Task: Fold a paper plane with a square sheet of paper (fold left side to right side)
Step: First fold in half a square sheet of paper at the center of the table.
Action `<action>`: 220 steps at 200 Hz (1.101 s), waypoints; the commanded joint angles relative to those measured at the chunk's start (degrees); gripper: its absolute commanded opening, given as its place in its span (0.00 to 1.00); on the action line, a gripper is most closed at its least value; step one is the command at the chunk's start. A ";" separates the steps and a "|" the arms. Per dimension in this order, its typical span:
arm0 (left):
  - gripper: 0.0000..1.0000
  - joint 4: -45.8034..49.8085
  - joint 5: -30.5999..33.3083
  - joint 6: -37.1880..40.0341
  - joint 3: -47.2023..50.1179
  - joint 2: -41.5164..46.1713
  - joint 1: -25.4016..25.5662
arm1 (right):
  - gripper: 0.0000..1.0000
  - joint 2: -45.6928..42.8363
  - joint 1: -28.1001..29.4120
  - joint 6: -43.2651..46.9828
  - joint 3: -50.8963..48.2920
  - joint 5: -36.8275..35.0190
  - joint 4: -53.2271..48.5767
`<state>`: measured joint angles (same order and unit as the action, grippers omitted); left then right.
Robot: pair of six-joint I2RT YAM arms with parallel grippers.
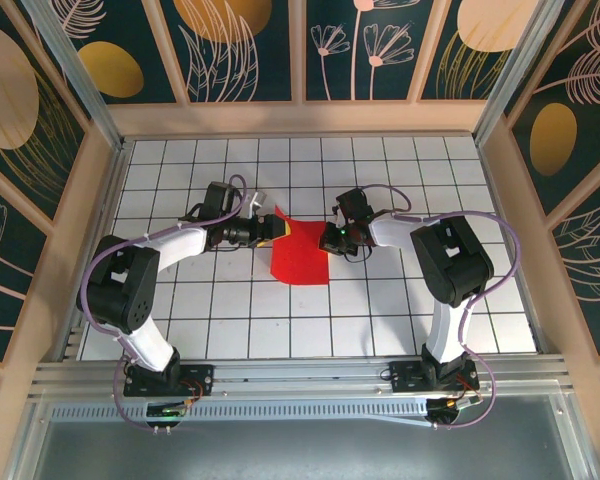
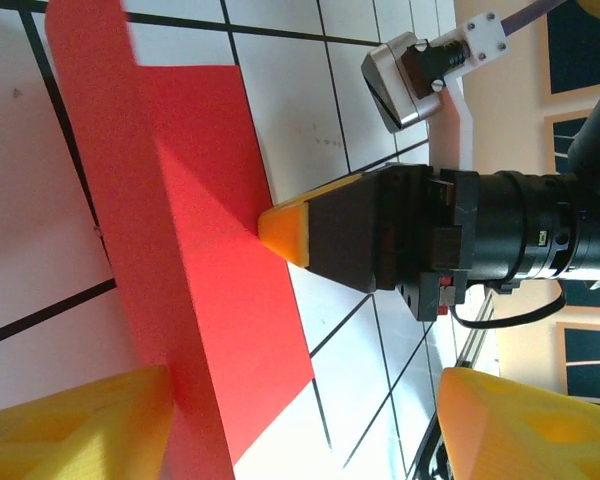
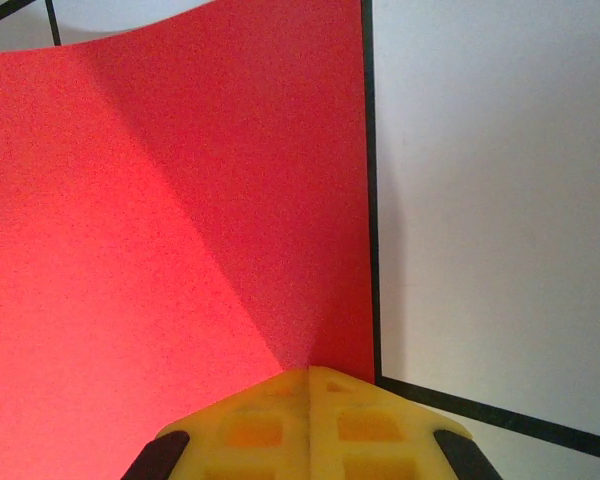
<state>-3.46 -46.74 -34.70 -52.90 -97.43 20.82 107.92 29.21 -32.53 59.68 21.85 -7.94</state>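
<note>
black-and-white arms (image 1: 140, 290), lilac cables (image 1: 100, 262), black claw body (image 2: 380, 240), yellow grid-moulded fingertips (image 3: 250, 435), silver screws (image 2: 477, 18)

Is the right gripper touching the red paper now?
Touching. The left wrist view shows the right gripper, closed, pressing its tip onto the red paper.

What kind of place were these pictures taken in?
Most likely a robot test booth, not a home. A white gridded table is closed in by panels painted with plants, and two robot arms are bolted to a metal rail.
</note>
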 commanded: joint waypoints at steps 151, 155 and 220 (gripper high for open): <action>0.53 -5.15 1.23 -3.64 -4.94 -7.26 4.74 | 0.01 1.97 1.81 0.28 -0.23 -0.18 -0.25; 0.52 -5.15 1.43 -3.62 -4.93 -7.47 4.73 | 0.01 1.99 1.81 0.15 -0.23 -0.13 -0.15; 0.20 -3.04 3.59 -2.28 -5.81 -9.60 5.70 | 0.01 1.64 1.81 0.01 0.00 0.47 0.50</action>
<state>-7.29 -44.23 -38.04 -57.01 -106.17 25.87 108.18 30.17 -32.10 59.77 22.15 -6.55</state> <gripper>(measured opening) 0.252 0.049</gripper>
